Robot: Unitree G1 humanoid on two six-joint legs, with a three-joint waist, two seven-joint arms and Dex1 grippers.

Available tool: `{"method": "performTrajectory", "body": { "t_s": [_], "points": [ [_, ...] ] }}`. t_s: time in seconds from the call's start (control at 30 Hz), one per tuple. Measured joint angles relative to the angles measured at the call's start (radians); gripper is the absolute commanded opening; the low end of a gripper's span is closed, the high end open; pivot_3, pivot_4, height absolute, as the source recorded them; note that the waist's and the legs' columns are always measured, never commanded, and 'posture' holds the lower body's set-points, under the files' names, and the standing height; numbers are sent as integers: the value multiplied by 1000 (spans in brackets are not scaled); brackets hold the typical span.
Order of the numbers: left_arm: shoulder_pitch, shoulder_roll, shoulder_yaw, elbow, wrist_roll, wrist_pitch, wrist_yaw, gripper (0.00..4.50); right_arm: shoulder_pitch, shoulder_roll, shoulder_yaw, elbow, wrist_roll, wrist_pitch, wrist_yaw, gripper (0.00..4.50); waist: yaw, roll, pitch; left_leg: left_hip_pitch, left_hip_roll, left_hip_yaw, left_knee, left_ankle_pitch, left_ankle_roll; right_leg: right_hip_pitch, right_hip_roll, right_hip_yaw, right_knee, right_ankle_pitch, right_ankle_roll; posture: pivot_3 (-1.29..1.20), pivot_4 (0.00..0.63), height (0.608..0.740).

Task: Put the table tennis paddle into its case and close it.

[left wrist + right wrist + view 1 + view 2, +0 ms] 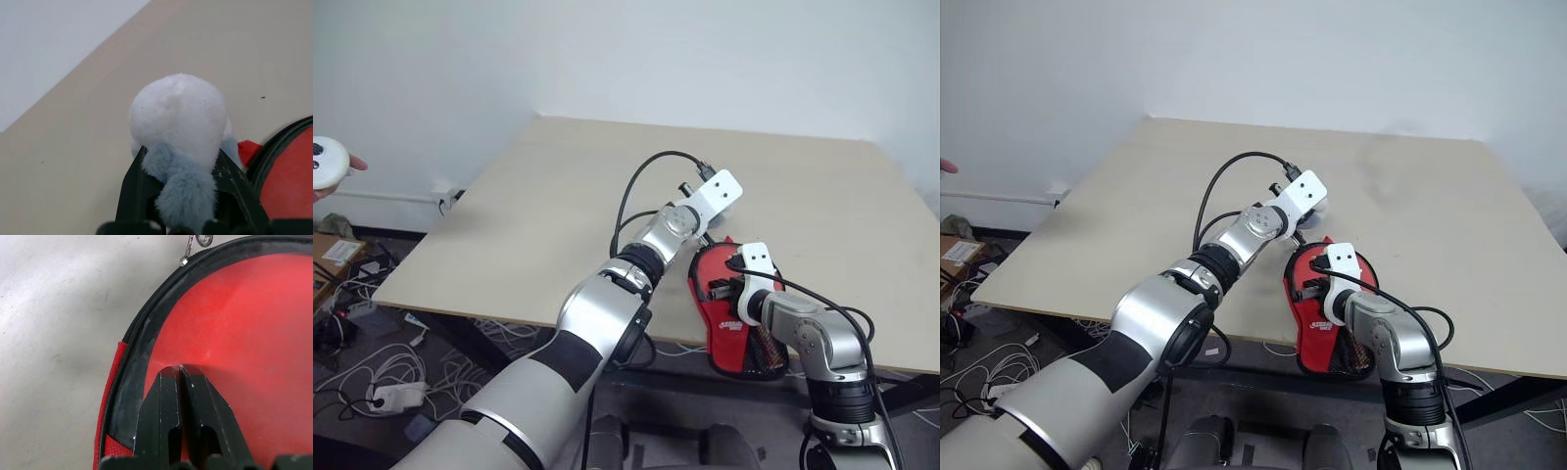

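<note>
We can see a small white logo on the red outside of the case [736,323], near the edge of the tabletop [558,196], but its letters are too tiny for us to read. We find no other words, numbers or signs that we can read on anything else.

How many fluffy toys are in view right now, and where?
1. A white and grey-blue fluffy toy sits between the left end effector's fingers, over the table beside the case. More could be hidden behind the arms.
</note>
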Motion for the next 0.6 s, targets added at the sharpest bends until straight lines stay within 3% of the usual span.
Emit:
{"method": "performTrajectory", "body": {
  "t_s": [0.47, 0.6],
  "points": [
    [3, -2, -23, 16, 9, 19, 133, 683, 5, 11, 0, -6, -1, -7, -16, 158, 0, 0, 0, -3, 1, 0, -1, 0, 0, -2, 0, -1, 0, 1, -1, 0, 0, 688],
    [3, -2, -11, 15, -8, 34, 129, 1676, 8, 10, 0, -7, -1, -9, -14, 158, 0, 0, 0, -3, 1, 0, -1, 0, 0, -2, 0, -1, 0, 1, -1, 0, 0, 688]
  ]
}}
